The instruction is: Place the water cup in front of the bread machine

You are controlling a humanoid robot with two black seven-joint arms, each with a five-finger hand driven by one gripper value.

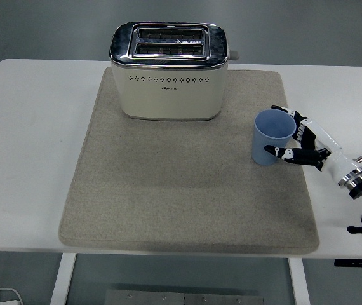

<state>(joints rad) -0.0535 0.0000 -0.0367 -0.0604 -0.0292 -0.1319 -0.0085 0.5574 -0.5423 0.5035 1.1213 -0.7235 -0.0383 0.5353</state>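
A light blue water cup (272, 136) stands upright on the right part of the beige mat (181, 190). The cream and chrome bread machine (168, 70) sits at the mat's far middle, well left of and behind the cup. My right hand (298, 136) reaches in from the right edge and curls round the cup's right side, with the thumb across its lower front and the fingers behind its rim. The cup's base rests on the mat. The left arm does not show.
The white table (28, 159) extends on both sides of the mat. A broad stretch of mat lies open in front of the bread machine. The table's near edge runs just below the mat.
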